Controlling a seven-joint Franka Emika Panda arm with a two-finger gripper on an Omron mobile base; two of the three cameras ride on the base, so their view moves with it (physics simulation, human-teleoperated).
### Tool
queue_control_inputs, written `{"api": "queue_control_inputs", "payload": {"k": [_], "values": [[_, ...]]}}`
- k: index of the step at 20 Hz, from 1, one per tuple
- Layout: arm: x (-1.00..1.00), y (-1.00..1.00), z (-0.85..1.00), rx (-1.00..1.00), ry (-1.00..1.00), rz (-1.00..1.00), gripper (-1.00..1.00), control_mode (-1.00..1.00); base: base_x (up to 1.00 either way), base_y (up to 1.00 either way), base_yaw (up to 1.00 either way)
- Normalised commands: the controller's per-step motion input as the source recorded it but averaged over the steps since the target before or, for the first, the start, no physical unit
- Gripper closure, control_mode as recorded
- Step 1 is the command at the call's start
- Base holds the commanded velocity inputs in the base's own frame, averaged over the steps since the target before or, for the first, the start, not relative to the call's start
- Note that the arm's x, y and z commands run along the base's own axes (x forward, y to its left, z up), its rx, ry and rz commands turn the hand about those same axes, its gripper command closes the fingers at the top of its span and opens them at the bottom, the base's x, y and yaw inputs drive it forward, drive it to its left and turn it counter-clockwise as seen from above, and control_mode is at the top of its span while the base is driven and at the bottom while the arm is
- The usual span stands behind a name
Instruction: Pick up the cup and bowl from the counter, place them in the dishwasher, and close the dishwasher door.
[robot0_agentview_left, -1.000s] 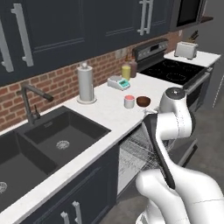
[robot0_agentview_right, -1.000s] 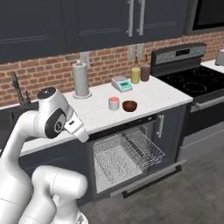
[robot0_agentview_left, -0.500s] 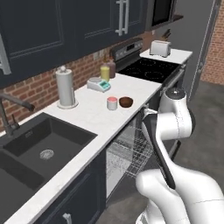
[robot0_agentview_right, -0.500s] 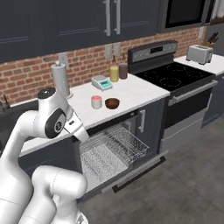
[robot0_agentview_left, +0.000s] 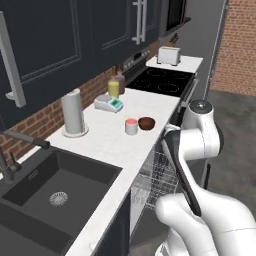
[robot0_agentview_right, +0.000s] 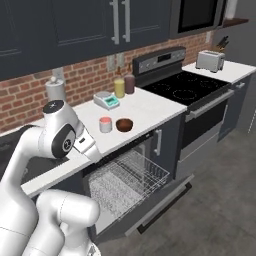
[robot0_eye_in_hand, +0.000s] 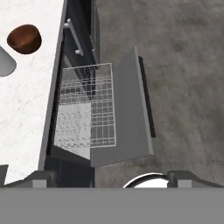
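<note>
My gripper (robot0_eye_in_hand: 107, 177) hangs spread wide and empty above the dishwasher door (robot0_eye_in_hand: 127, 109), which lies dropped open. The cup (robot0_agentview_left: 131, 126) and bowl (robot0_agentview_left: 146, 123) sit side by side on the counter (robot0_agentview_left: 105, 142).

Even, diffuse rendered lighting is seen throughout, with no clear source; the white surface (robot0_agentview_left: 107, 137) is brightly lit, cabinets stay dim, shadows are faint, and edges look slightly soft

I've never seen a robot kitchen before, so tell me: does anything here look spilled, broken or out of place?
Nothing spilled or broken. The dishwasher door hangs open with its wire rack pulled out, while the cup and bowl sit upright on the counter.
</note>
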Motion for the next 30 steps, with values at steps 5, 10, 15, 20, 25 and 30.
{"api": "queue_control_inputs", "payload": {"k": [5, 10, 15, 20, 25, 30], "values": [[0.0, 0.0, 0.0, 0.0, 0.0, 0.0, -1.0, 1.0, 0.19, 0.16, -0.21], [0.0, -0.05, 0.0, 0.0, 0.0, -0.05, -1.0, -1.0, 0.0, -0.1, -0.08], [0.0, -0.02, 0.0, 0.0, 0.0, -0.1, -1.0, -1.0, 0.0, 0.0, 0.0], [0.0, 0.0, 0.0, 0.0, 0.0, -0.03, -1.0, -1.0, 0.0, 0.0, 0.0], [0.0, 0.0, 0.0, 0.0, 0.0, 0.0, -1.0, -1.0, 0.0, 0.0, 0.0], [0.0, 0.0, 0.0, 0.0, 0.0, 0.0, -1.0, -1.0, 0.0, 0.0, 0.0]]}}
